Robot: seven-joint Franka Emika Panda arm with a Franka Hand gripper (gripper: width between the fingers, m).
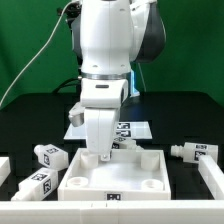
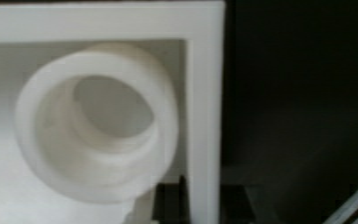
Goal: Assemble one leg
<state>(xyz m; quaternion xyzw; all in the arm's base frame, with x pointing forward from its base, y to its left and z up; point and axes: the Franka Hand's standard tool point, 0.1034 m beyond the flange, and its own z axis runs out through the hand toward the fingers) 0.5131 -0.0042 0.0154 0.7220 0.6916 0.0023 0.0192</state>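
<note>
**A:** What lay at the exterior view's left?

**B:** Two legs on the black table, both on their sides with a black-and-white tag showing. The upper left leg was just beside the tray's left wall. The lower left leg was nearer the camera, a little apart from the tray's front left corner.

**A:** And in the middle?

**B:** The white square tray, flat on the table, with a small tag on its front wall. The arm came straight down over it, and the end effector was low astride the tray's back wall, left of its middle. Behind the arm lay the marker board.

**A:** Were the fingers apart or together?

**B:** I could not tell. The exterior view hid them behind the white wrist body. The wrist view showed two dark fingertips, one on each side of the tray's wall, and a blurred round socket in the tray's corner, very close, with the tray's wall beside it and the dark table past that.

**A:** Was any leg held?

**B:** None that I could see.

**A:** And to the right?

**B:** The right leg lay on its side on the table, near the tray's right wall but apart from it.
</note>
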